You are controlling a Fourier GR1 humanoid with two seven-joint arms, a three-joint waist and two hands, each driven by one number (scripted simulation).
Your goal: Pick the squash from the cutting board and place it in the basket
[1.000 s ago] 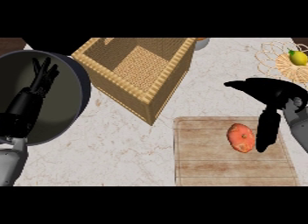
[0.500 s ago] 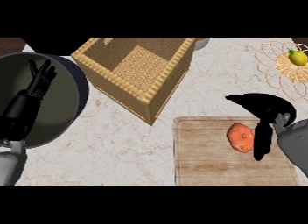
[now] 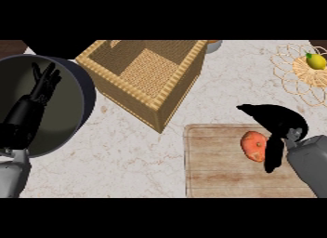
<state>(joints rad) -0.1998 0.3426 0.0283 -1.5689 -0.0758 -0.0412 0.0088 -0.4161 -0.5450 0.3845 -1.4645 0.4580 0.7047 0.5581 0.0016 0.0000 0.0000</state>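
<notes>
An orange squash point(image 3: 252, 145) lies on the wooden cutting board point(image 3: 221, 176) at the lower right. My right hand point(image 3: 281, 122) hangs over the board just right of the squash, with the thumb down along its right side and the fingers stretched out to the upper left; it is not closed round the squash. The woven basket point(image 3: 142, 74) stands at the upper middle, open and with nothing in it. My left hand point(image 3: 37, 90) rests open, fingers up, over the dark pan at the left.
A large dark round pan point(image 3: 70, 83) fills the left side. A wire fruit stand point(image 3: 310, 79) with a lemon point(image 3: 317, 61) sits at the upper right. Marble counter point(image 3: 139, 158) lies between the basket and the board.
My right hand has come down and to the left, closer to the squash. The squash, basket and left hand have stayed put.
</notes>
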